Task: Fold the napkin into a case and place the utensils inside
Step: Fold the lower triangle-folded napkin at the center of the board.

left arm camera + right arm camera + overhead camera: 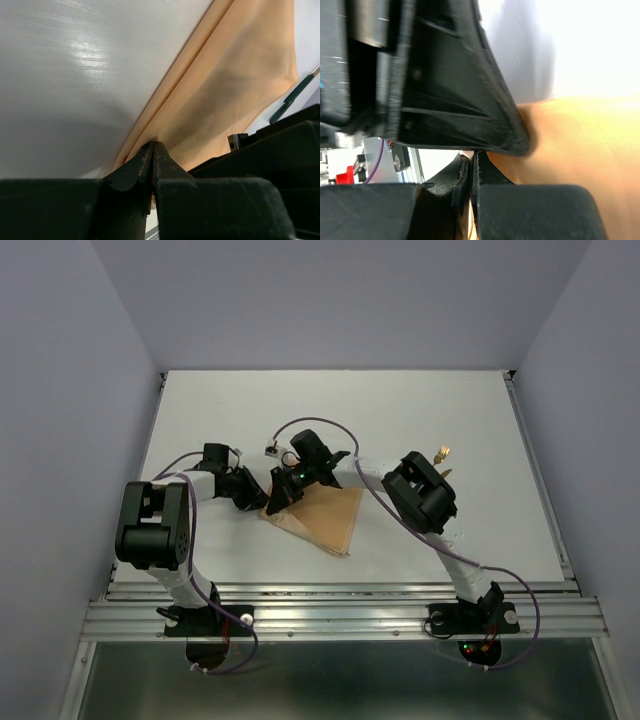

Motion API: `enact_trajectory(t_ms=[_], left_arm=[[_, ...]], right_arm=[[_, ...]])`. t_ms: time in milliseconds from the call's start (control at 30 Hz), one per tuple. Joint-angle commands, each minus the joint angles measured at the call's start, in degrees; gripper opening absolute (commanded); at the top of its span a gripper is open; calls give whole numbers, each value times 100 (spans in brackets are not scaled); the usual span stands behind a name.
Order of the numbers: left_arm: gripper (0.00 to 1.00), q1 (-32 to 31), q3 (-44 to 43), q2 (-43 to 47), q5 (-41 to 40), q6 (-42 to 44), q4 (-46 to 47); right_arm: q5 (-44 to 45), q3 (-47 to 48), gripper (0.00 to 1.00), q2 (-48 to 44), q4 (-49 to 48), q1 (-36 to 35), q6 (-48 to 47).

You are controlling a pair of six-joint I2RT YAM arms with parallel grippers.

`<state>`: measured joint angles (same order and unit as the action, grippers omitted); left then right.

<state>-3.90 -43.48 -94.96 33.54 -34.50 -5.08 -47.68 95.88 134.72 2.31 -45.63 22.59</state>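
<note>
The peach-orange napkin (325, 518) lies folded into a rough triangle at the middle of the table. Both grippers meet at its left corner. My left gripper (259, 500) is shut on the napkin's folded edge (225, 90), the cloth pinched right at the fingertips (153, 145). My right gripper (283, 494) is also shut on the napkin (580, 150), with cloth showing between its jaws (472, 157). The left gripper's black body (455, 100) fills the view just above it. The utensils (443, 453) lie at the right behind the right arm, only gold heads showing. One dark handle (294, 96) lies beyond the cloth.
The right arm's elbow (422, 492) hangs over the table beside the utensils. Purple cables (318, 425) loop above the napkin, with a small white connector (271, 450) near them. A metal rail (340, 615) borders the near table edge.
</note>
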Motion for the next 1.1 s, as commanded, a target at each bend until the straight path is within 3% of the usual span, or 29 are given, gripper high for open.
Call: enact_trajectory(t_ms=[0, 433, 767, 1067], left_arm=[[15, -32, 33, 232, -146, 189, -239], [16, -32, -142, 206, -181, 330, -344], [16, -295, -450, -198, -120, 348, -309], [17, -348, -863, -392, -102, 436, -484]], right_arm=[[22, 309, 1, 99, -248, 141, 105], [127, 248, 1, 29, -239, 142, 246], [610, -341, 1, -402, -573, 142, 422], [374, -263, 1, -446, -582, 247, 466]])
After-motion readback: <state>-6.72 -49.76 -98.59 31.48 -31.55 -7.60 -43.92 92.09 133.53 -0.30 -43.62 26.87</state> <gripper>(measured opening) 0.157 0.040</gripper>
